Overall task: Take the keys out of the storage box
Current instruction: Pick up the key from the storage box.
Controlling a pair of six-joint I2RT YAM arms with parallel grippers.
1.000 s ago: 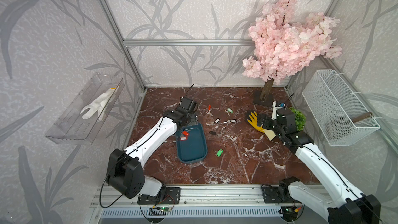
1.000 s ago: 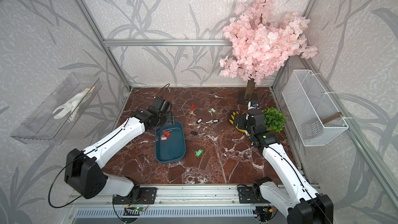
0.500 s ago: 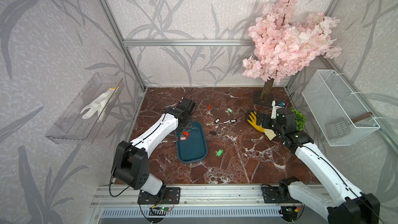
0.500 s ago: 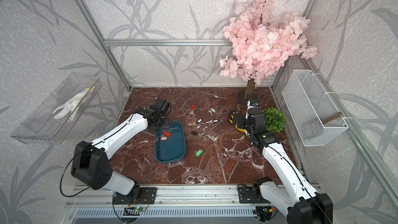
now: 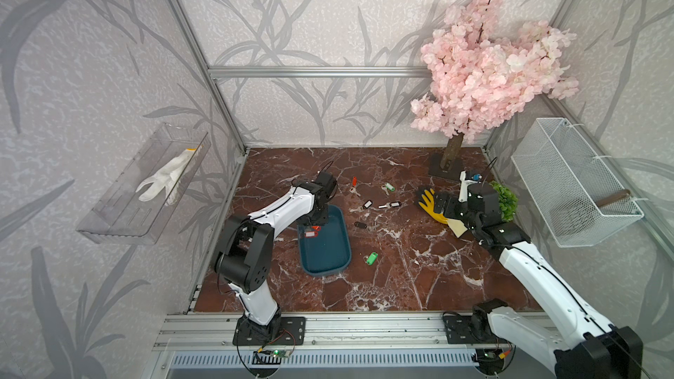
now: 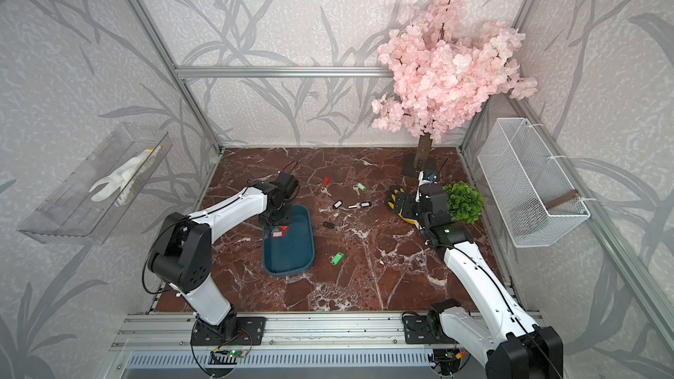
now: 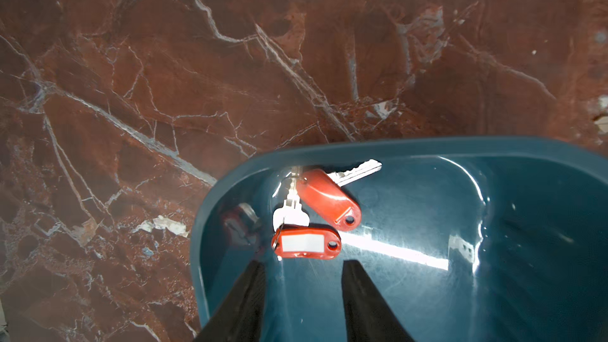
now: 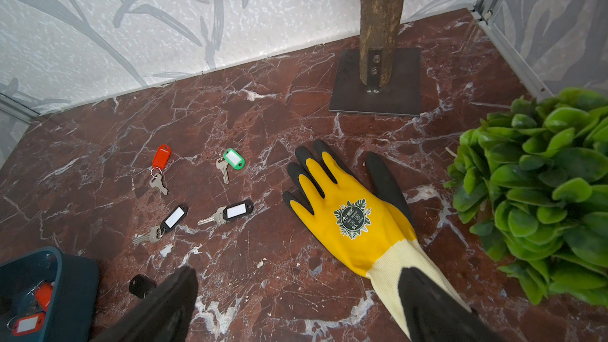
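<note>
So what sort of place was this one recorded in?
Most likely a staged robot test booth, not a real room: wallpapered panels in a metal frame, a left arm and right arm bolted to a front rail, and a fake blossom tree on a marble-look tabletop.

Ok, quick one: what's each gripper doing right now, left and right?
Left gripper: open, nothing held, jaws apart just short of a red-tagged key in the storage box.
Right gripper: open wide, empty.
</note>
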